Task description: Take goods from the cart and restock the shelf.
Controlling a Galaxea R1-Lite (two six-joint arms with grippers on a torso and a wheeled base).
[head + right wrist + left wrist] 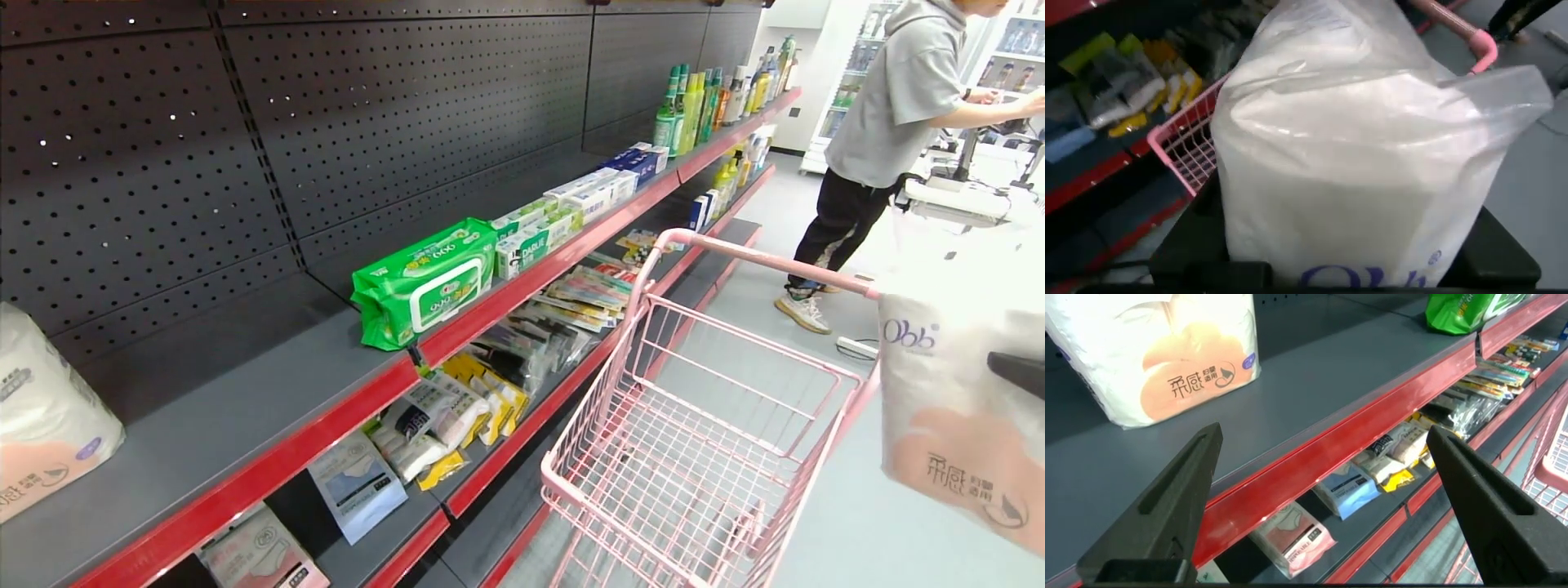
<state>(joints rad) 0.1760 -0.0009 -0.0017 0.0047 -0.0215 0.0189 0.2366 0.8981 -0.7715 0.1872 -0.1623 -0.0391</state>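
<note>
Tissue pack [955, 400] hangs beside the cart [735, 269], clamped by the right gripper [1347, 261]; left gripper [1323, 433] gapes empty. Best lift it over the shelf [245, 384] lip and set it upright beside the other pack [41, 408].

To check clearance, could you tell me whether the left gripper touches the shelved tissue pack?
Apart: the left wrist view shows bare shelf between the open left gripper and the tissue pack.

My left gripper [1323, 441] has both fingers spread wide apart. My right gripper [1355, 249], at about 4 o'clock in the head view, is closed on the tissue pack [1355, 155], one finger on each side.
</note>
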